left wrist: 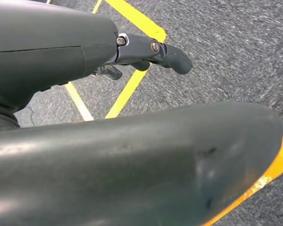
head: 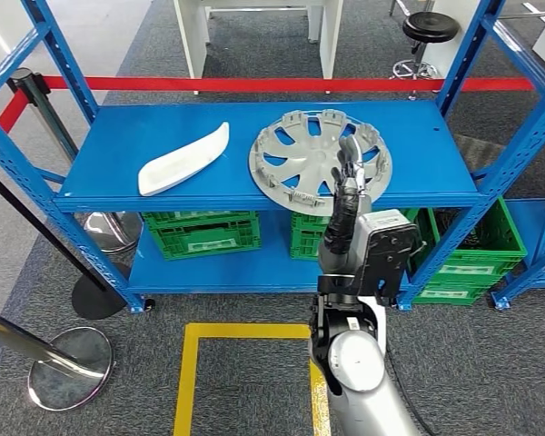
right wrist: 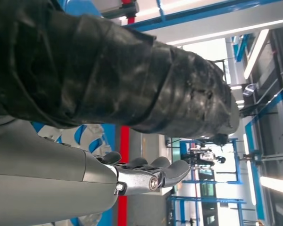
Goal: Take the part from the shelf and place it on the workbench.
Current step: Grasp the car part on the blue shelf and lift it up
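Two parts lie on the top board of the blue shelf [head: 427, 154]. One is a silver wheel cover [head: 293, 154] near the middle, the other a long white curved trim piece [head: 183, 159] to its left. My right hand [head: 347, 182] is raised in front of the wheel cover's near right edge, its fingers pointing up and spread, with nothing in them. In the right wrist view the right hand [right wrist: 147, 172] has straight, empty fingers. My left hand [left wrist: 147, 49] hangs over the grey floor with its fingers stretched out and nothing held.
Green crates [head: 201, 232] stand on the lower shelf board. Red barrier tape [head: 256, 84] runs behind the shelf. Stanchions with round bases [head: 71, 368] stand at the left. A yellow floor square [head: 187, 363] lies in front of the shelf, and a stool [head: 429, 27] stands at the back right.
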You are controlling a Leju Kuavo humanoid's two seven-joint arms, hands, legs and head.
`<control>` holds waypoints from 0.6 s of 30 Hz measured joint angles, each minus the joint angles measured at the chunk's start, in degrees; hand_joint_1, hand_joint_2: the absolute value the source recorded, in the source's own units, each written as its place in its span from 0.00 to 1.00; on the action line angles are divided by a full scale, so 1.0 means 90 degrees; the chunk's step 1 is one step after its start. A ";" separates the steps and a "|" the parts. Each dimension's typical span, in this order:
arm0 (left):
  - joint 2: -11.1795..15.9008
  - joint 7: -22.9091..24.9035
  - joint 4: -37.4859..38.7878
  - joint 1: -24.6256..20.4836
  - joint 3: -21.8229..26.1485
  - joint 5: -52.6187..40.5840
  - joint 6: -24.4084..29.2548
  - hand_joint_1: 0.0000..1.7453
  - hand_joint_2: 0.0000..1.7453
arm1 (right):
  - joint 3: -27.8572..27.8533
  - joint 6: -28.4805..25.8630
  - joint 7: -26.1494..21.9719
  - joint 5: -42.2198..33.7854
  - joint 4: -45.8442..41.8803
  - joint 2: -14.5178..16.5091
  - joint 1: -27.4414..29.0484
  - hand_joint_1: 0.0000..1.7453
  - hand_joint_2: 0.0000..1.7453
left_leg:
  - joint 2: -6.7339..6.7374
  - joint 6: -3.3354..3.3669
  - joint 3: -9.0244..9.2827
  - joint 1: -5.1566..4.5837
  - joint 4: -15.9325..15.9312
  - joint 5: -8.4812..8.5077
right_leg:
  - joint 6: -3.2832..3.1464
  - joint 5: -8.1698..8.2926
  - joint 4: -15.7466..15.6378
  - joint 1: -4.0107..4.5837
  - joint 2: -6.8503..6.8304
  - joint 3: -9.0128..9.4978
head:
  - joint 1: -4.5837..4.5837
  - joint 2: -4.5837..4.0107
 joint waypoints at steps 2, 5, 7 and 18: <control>0.0000 0.0019 0.0000 -0.0001 0.0004 -0.0010 0.0005 0.00 0.00 | 0.0088 -0.0067 -0.0015 -0.0032 -0.0018 -0.0001 -0.0026 0.00 0.00 | 0.0000 0.0000 0.0000 0.0000 0.0000 0.0000 | 0.0000 0.0000 0.0000 0.0000 0.0000 0.0000 | 0.0000 0.0000; 0.0001 0.0017 0.0000 0.0000 0.0004 -0.0023 -0.0017 0.00 0.00 | 0.0195 -0.0137 -0.0019 -0.0071 -0.0024 -0.0001 -0.0063 0.00 0.00 | 0.0000 0.0000 0.0000 0.0001 0.0000 0.0000 | 0.0000 0.0000 0.0000 0.0001 0.0000 0.0000 | 0.0001 0.0000; 0.0002 -0.0001 0.0000 0.0001 0.0004 -0.0032 -0.0046 0.00 0.00 | 0.0247 -0.0177 -0.0020 -0.0111 -0.0042 -0.0001 -0.0100 0.00 0.00 | 0.0000 0.0000 0.0000 0.0001 0.0000 0.0000 | 0.0000 0.0000 0.0000 0.0001 0.0000 0.0000 | 0.0001 0.0000; 0.0014 -0.0035 0.0000 0.0000 0.0004 -0.0108 -0.0082 0.00 0.00 | 0.0312 -0.0209 -0.0081 -0.0060 -0.0220 0.0004 -0.0202 0.00 0.00 | 0.0000 0.0000 0.0000 0.0000 0.0000 0.0000 | 0.0000 0.0000 0.0000 0.0000 0.0000 0.0000 | 0.0001 0.0000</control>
